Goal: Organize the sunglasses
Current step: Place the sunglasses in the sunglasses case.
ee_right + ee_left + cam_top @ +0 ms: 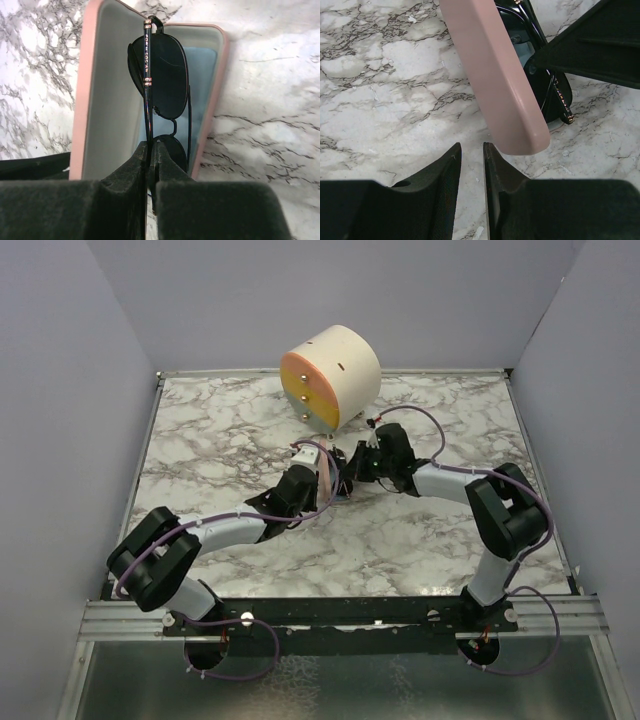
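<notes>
The sunglasses (167, 80), with dark lenses and a thin black frame, hang folded over the open pink case (107, 100). My right gripper (151, 145) is shut on one temple arm of the sunglasses. A light blue cloth (202, 75) lies inside the case under them. In the left wrist view the raised pink lid (495, 75) stands just beyond my left gripper (472, 146), whose jaws stand a narrow gap apart with nothing between them. The sunglasses (555, 95) show behind the lid. In the top view both grippers meet at the case (325, 475) at mid-table.
A large cream cylinder (330, 375) with an orange face lies on its side at the back of the marble table (200, 440). Grey walls enclose the left, right and back sides.
</notes>
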